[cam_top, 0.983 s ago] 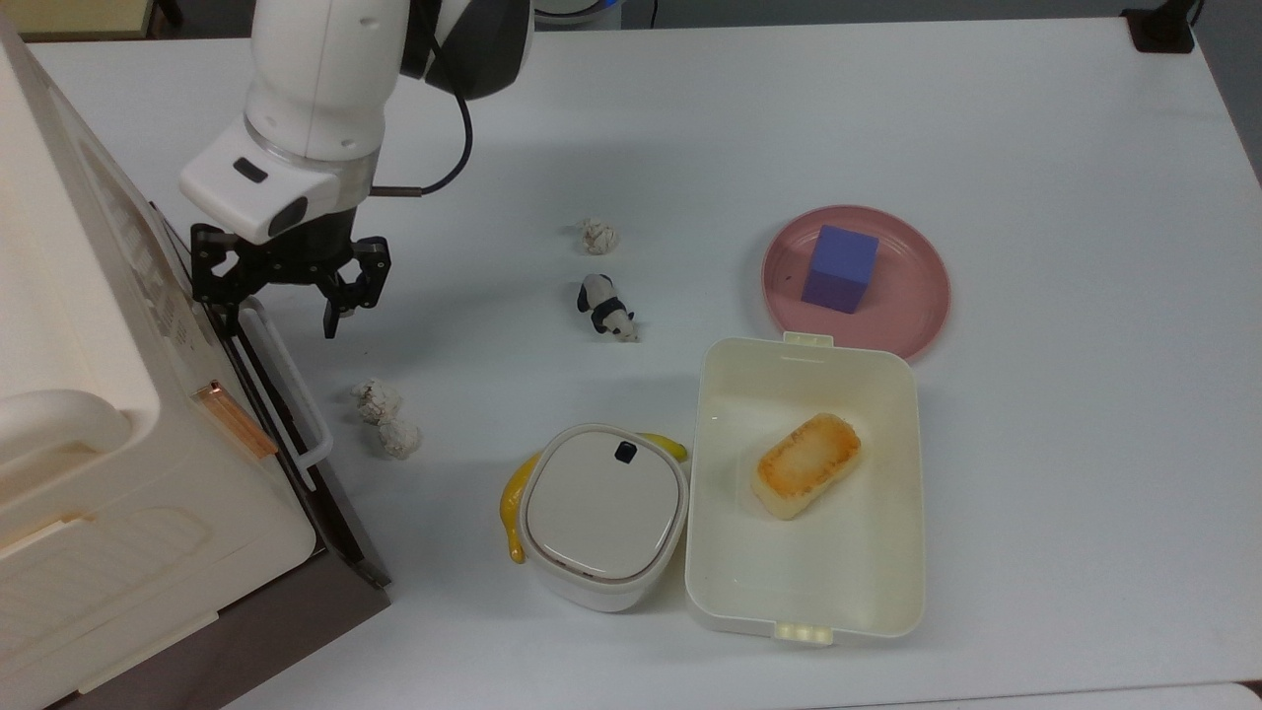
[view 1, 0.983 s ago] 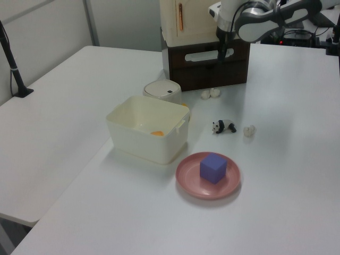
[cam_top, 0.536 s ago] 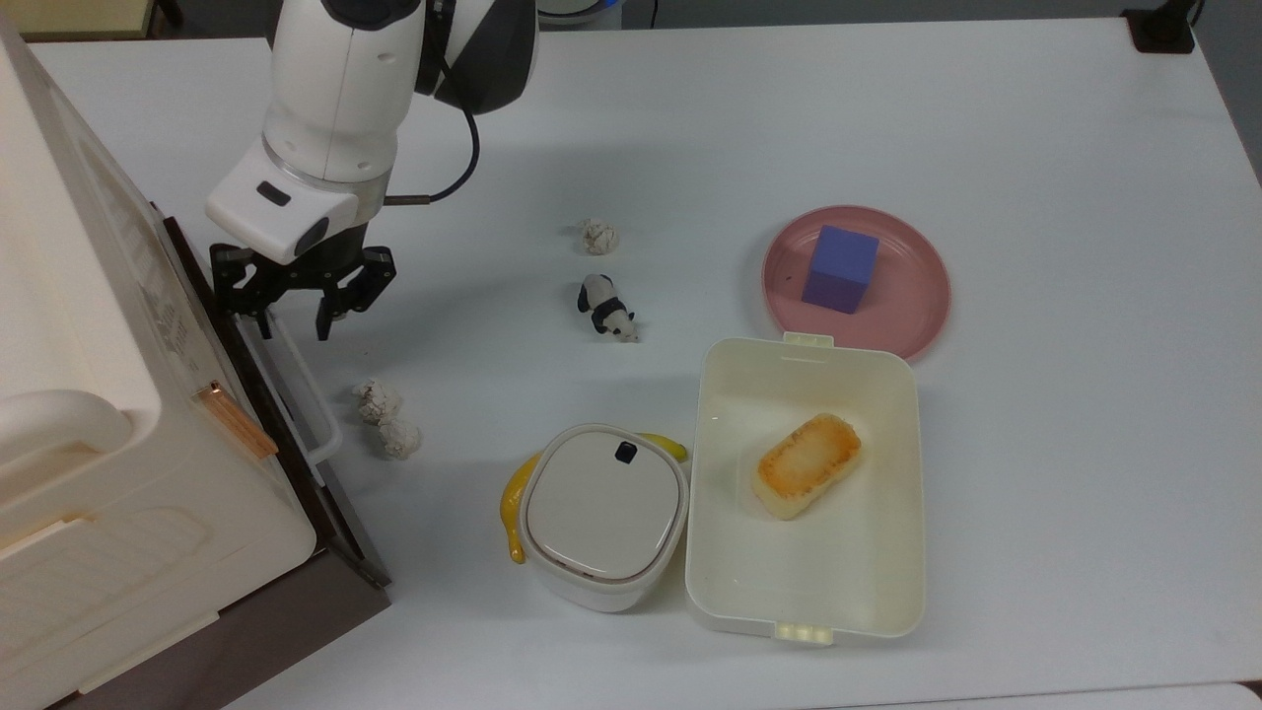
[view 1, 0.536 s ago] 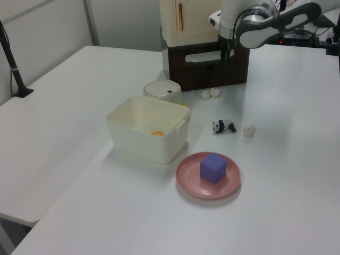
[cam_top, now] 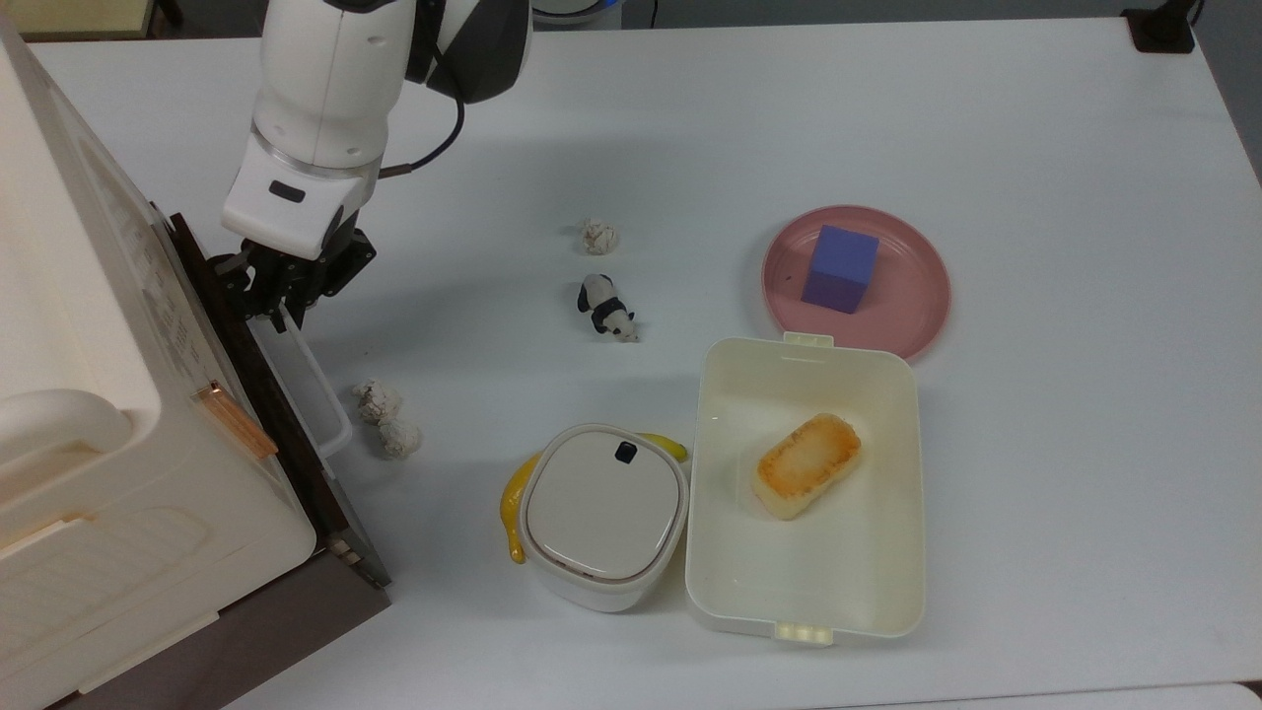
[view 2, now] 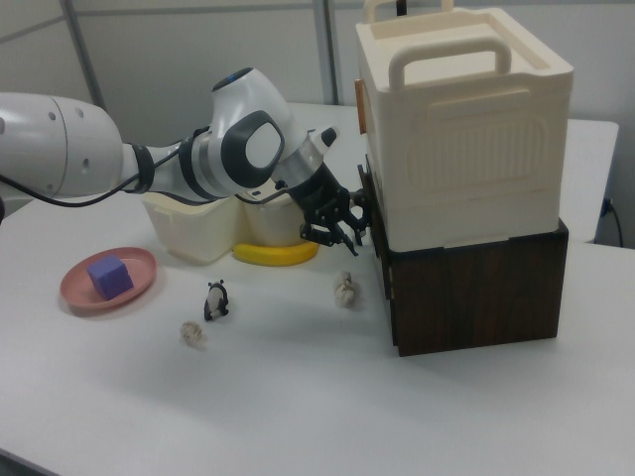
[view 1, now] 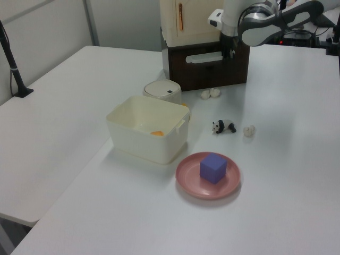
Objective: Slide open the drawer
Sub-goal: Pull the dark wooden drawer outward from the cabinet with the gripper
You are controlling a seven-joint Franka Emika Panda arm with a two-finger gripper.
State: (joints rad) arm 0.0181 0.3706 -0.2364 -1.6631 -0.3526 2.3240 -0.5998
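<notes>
Dark brown, the drawer [cam_top: 258,380] is sitting under the cream box [cam_top: 89,394] at the top view's left, its front only slightly out. At its white handle [cam_top: 317,390], the gripper [cam_top: 281,296] is pinching the upper end with 2 fingers.

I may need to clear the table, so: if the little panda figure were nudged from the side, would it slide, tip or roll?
The panda figure looks small and rigid, so it is probably light and would likely skid on the smooth white table. In the right view it stands upright on short legs, so a high nudge might topple it. Its lumpy shape makes rolling far unlikely.
</notes>
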